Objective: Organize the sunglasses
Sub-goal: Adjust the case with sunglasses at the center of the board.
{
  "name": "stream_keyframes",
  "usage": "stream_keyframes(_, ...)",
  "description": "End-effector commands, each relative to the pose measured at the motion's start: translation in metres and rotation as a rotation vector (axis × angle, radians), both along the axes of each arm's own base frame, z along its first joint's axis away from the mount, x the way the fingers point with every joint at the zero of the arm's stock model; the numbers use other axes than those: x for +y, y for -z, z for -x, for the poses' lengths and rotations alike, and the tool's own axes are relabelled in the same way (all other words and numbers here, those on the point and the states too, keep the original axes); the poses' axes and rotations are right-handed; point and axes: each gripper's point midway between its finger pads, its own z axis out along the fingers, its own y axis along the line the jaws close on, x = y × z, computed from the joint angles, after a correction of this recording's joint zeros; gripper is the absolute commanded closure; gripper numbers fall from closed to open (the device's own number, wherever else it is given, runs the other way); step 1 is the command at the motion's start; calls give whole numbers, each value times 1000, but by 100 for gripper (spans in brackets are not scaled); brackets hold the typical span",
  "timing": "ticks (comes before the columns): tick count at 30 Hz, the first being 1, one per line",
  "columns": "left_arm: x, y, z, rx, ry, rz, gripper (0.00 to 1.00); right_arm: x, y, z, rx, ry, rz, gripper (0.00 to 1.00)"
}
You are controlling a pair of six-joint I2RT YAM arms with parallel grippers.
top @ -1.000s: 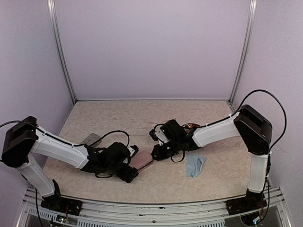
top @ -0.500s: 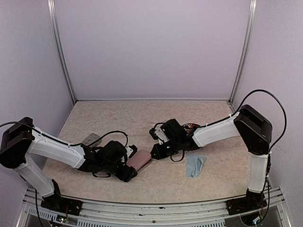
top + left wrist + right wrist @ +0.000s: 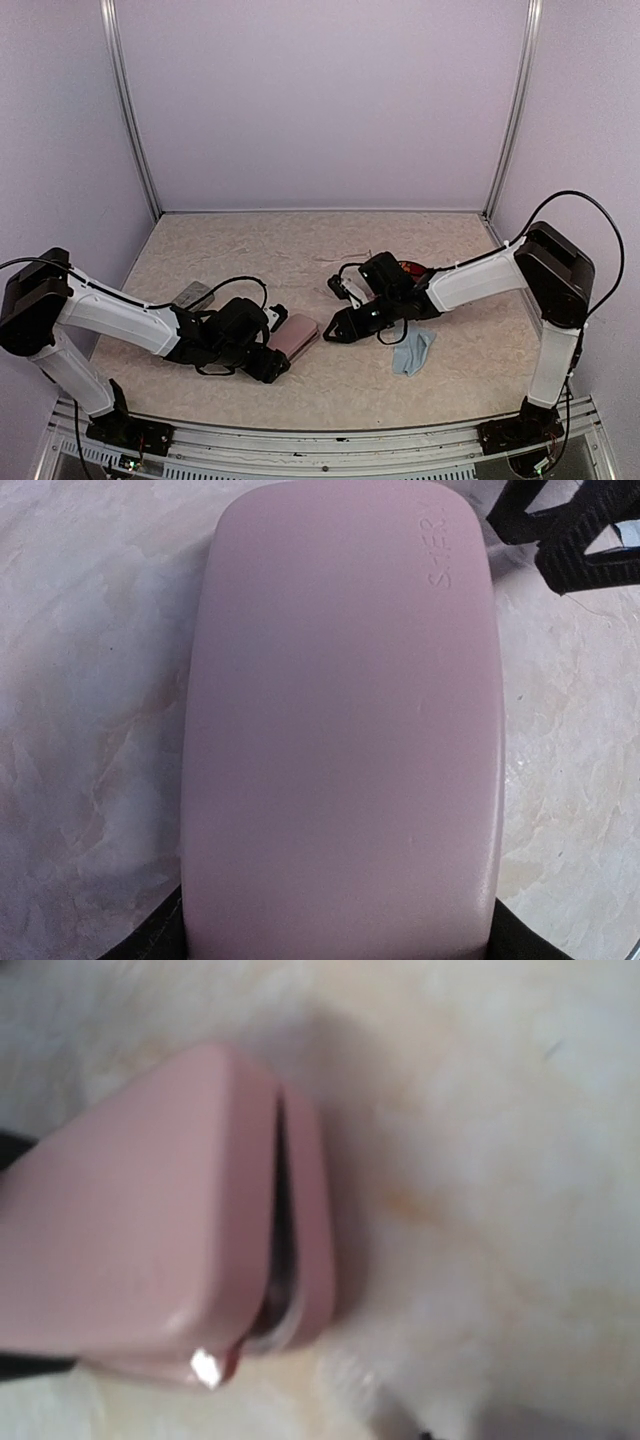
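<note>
L pincer (image 3: 277, 346) is clamped wide on the near end of the pink case (image 3: 340, 720), lower centre of top view. Its fingers (image 3: 150, 945) are seen at both bottom corners of L wrist view. R pincer (image 3: 334, 333) is parted and empty, just right of the case, not touching. Case lid is seen slightly ajar. Red sunglasses (image 3: 409, 268) are partly hidden behind R arm, right of centre on desk (image 3: 250, 250).

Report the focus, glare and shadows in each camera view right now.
Top external: evenly lit and sharp, with only soft shadows on the table. Left wrist: in focus, the pink case fills the frame, its embossed lettering is crisp, and there is no glare. Right wrist: blurred throughout, the case's edges soft, the table washed out, one small bright glint at its lower corner.
</note>
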Motion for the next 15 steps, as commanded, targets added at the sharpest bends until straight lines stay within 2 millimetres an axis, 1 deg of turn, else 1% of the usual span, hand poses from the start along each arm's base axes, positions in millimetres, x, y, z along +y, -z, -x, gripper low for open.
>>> stream_keyframes(1,5,-4,-5,-23,-33,-5,54,-2,-12,10,-5,-47,-56,58)
stream_keyframes(2,4,-4,-5,-24,-32,-5,54,-3,-10,13,1,-51,-60,57)
stream_keyframes(5,1,-8,-6,-27,-30,2,55,3,-7,16,11,-57,-78,58)
stream_keyframes(12,-1,-10,-7,-20,-54,17,55,21,-3,15,52,-36,-127,64)
stream_keyframes(15,-2,-8,-5,-15,-54,17,55,26,3,16,67,-36,-119,67)
